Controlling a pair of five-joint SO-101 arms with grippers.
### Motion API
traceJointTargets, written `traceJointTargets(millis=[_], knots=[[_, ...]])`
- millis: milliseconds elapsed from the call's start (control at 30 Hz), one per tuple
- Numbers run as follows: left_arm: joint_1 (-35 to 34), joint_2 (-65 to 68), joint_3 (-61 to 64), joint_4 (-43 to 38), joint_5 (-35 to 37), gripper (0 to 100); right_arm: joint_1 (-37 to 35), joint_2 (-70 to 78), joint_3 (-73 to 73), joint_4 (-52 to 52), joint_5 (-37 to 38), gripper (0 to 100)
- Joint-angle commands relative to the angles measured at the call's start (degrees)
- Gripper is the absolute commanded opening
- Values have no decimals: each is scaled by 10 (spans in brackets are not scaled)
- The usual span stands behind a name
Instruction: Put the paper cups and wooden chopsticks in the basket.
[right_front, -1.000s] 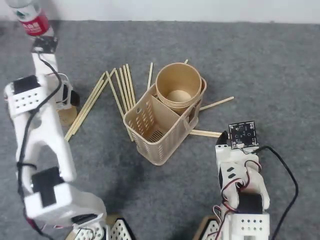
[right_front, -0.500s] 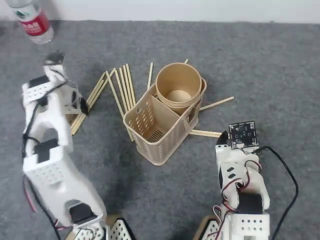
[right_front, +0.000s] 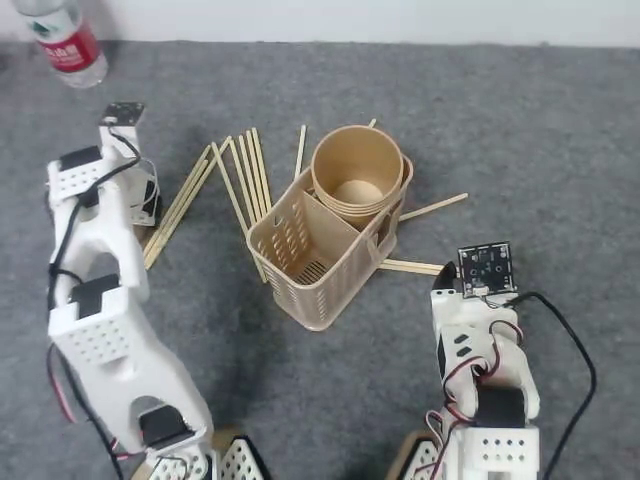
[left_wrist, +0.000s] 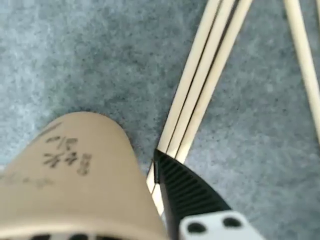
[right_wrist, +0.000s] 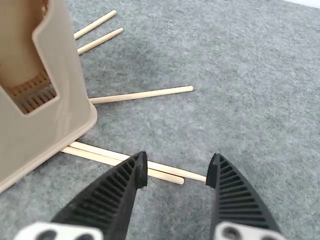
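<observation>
– Left gripper (right_front: 145, 203) first: where does it sit, and what has it got?

– It hangs over the left end of the grey felt mat (right_front: 550, 130), right against a tan paper cup (left_wrist: 75, 175) with pen marks on its wall. Whether it grips that cup I cannot tell. Three pale wooden chopsticks (left_wrist: 200, 85) lie side by side just beside the cup.

– And the target?

– The beige slatted plastic basket (right_front: 318, 290) lies to that arm's right, beyond a fan of chopsticks (right_front: 245, 175). A nested stack of tan paper cups (right_front: 357, 190) stands in its far compartment.

– The right gripper (right_wrist: 177, 160)?

– Wide apart, holding nothing, low over a pair of chopsticks (right_wrist: 100, 155) that runs out from the basket's foot. Their long axis runs from one fingertip toward the other, so I judge the wrist must roll before closing. This arm is the nearer one; a single chopstick (right_wrist: 142, 94) lies a little beyond.

– Counts?

– One basket, one loose cup, at least two cups in the stack, and roughly a dozen chopsticks, all on the mat; where they bunch I cannot count exactly. One clear plastic bottle with a red label (right_front: 65, 45) stands at the far left corner.
</observation>
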Motion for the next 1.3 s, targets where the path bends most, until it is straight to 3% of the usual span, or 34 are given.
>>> traceJointTargets(millis=[0, 333, 900, 1267], knots=[[-5, -20, -78, 81, -6, 11, -3, -5, 11, -5, 9, 209], [36, -65, -417, 345, -30, 9, -3, -5, 11, -5, 9, 209], [105, -174, -431, 343, -33, 9, -3, -5, 11, -5, 9, 209], [229, -262, -430, 343, -33, 9, -1, -5, 11, -5, 9, 209]])
